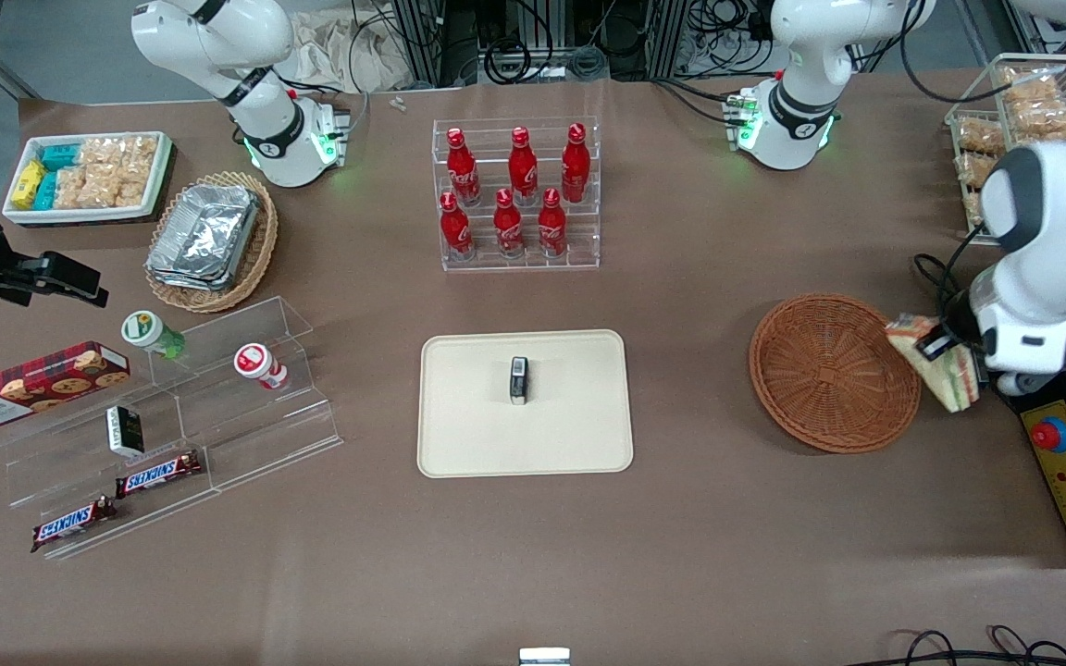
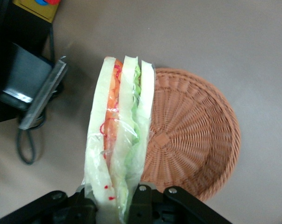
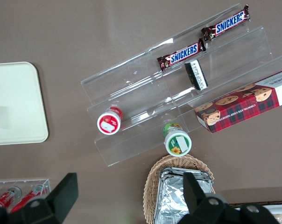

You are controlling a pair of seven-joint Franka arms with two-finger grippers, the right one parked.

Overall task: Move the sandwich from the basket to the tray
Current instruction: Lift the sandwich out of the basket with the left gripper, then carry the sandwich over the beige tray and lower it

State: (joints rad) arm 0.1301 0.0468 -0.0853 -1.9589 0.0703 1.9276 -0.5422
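Sandwich (image 2: 118,140) sits pinched in my gripper (image 2: 114,201), both fingers pressed against its wrapped bread faces, and I hold it lifted clear, just past the rim of the basket (image 1: 827,372) at my end of the table. By my reckoning the pick is done and the carry is on. Next I must travel toward the tray (image 1: 468,407), well apart, and lower onto bare surface beside the small dark object (image 1: 519,380) there.

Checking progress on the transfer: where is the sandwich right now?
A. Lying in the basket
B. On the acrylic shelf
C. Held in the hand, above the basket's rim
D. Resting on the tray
C: the hand is shut on the sandwich, lifted over the edge of the empty basket; the tray carries only a small dark item.
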